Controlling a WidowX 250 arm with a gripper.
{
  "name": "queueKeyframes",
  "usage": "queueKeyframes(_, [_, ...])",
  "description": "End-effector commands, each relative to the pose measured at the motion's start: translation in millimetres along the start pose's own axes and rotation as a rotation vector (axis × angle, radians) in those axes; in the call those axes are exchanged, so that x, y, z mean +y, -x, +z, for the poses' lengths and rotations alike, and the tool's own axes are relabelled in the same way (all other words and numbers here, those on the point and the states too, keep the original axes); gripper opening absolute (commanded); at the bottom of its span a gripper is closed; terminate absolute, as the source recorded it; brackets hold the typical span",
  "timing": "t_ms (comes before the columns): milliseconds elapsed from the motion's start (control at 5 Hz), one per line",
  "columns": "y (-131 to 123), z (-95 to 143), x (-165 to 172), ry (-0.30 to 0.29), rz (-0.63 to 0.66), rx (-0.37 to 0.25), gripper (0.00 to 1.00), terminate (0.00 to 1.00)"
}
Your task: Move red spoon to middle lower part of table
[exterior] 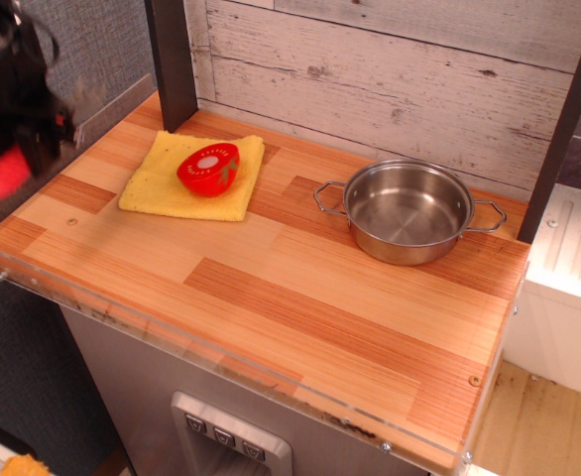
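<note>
The red spoon [8,173] is lifted off the table at the far left; only its red handle end shows, blurred, with the head hidden behind the arm. My black gripper [25,129] is shut on the red spoon and holds it in the air above the table's left edge. The wooden table [271,288] has light and reddish-brown plank stripes and a clear plastic rim along its front edge.
A yellow cloth [172,183] lies at the back left with a round red tomato-like toy [209,168] on it. A steel pot [406,210] with two handles stands at the back right. A dark post [174,59] rises behind the cloth.
</note>
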State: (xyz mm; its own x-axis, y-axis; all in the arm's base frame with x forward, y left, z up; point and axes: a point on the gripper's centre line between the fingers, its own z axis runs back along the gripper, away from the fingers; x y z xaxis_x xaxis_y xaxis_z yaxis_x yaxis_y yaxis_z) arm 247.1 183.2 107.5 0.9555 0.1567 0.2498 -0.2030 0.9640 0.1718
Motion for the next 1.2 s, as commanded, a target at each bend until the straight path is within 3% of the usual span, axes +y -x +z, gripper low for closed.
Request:
queueKeyframes(0, [12.9,34.1,-86.3,0.11,-0.169,-0.048,0.0,0.0])
queueKeyframes(400, [39.3,2.8,-174.7,0.148,-0.236,0.048,0.0,0.0])
queueKeyframes(800, [38.4,-23.7,-175.1,0.119,-0.157,0.092,0.0,0.0])
queueKeyframes(1000, [37.7,-15.9,-167.6,0.119,-0.139,0.07,0.0,0.0])
